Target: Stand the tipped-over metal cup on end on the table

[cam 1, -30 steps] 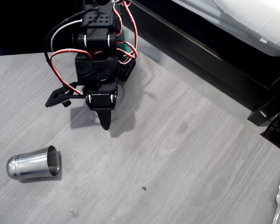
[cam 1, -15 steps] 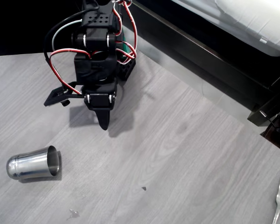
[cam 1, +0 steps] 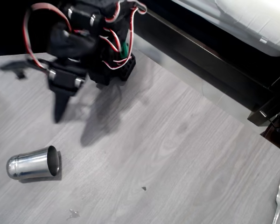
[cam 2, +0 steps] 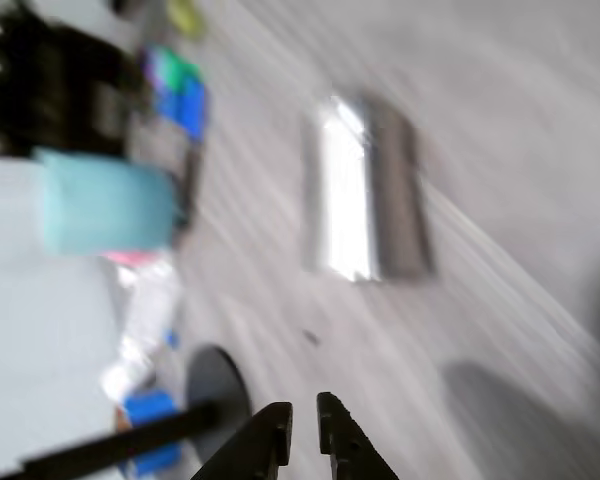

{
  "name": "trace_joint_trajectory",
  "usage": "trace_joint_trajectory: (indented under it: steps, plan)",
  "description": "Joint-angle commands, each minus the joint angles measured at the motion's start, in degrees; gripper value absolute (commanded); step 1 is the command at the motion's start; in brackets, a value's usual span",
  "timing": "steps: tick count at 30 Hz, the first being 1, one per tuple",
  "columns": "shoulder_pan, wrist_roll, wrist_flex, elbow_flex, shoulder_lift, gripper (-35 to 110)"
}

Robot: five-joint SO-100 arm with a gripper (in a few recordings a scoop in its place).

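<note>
Gripper [cam 2: 302,432] nearly pressed together, empty, above the table [cam 1: 177,154], well apart from metal cup [cam 1: 32,163] lying on its side near overhead view's left edge. Approach step; next: spread jaws, descend over cup.

Black arm [cam 1: 84,37] with red and white wiring reaches from top of overhead view, tilted toward left. Gripper [cam 1: 59,112] tilted well off straight down, fingers [cam 2: 265,450] nearly together in wrist view, narrow gap between tips, nothing held. Wrist view motion-blurred.
</note>
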Motion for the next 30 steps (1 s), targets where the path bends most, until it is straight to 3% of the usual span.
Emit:
trace_joint_trajectory:
  steps: [1, 6, 9, 21, 24, 26, 30]
  plan:
    - [4.0, -4.0, -1.2, -25.0, -33.7, 0]
    - [9.0, -10.5, 14.2, -60.7, -70.6, 0]
    - [10.5, -12.4, 18.5, -70.5, -82.0, 0]
    - [12.3, -12.3, 17.9, -72.9, -93.7, 5]
    - [11.8, -12.0, 18.1, -72.9, -93.6, 18]
    - [11.6, -11.9, 18.1, -72.9, -93.6, 33]
    - [11.2, -12.5, 18.6, -72.9, -93.8, 48]
